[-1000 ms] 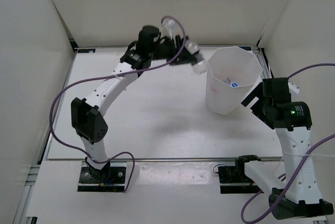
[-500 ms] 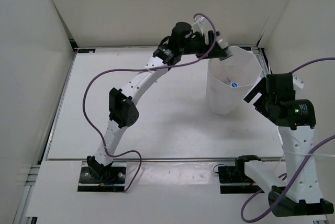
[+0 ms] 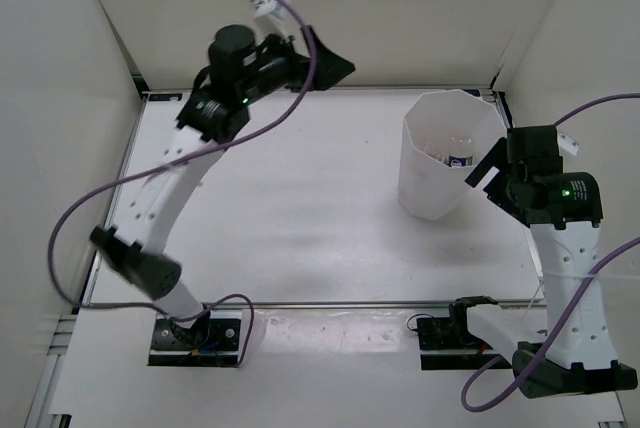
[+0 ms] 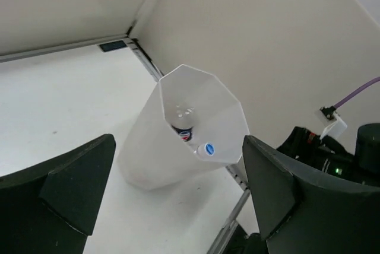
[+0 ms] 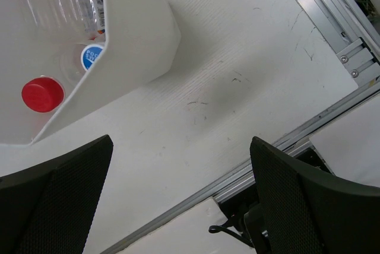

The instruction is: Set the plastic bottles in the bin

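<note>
The white faceted bin (image 3: 432, 188) stands at the back right of the table. Several plastic bottles lie inside it: a red cap (image 5: 43, 94), a blue-marked cap (image 5: 92, 57) and a clear ribbed body (image 5: 83, 8) show in the right wrist view. The left wrist view shows the blue-marked cap (image 4: 208, 148) and a dark bottle with a blue-white label (image 4: 184, 135) in the bin (image 4: 154, 159). My left gripper (image 3: 328, 60) is high by the back wall, left of the bin, open and empty. My right gripper (image 3: 486, 178) is open beside the bin's right wall (image 5: 136, 34), holding nothing.
White enclosure walls stand on the left, back and right. An aluminium rail (image 5: 309, 126) runs along the table edge under my right gripper (image 5: 181, 147). Purple cables (image 3: 110, 198) loop off both arms. The right arm's dark body (image 4: 332, 159) rises beyond the bin in the left wrist view.
My left gripper carried a bottle to the bin's rim, opened, and has swung back left along the back wall, empty. The right arm has barely moved.
</note>
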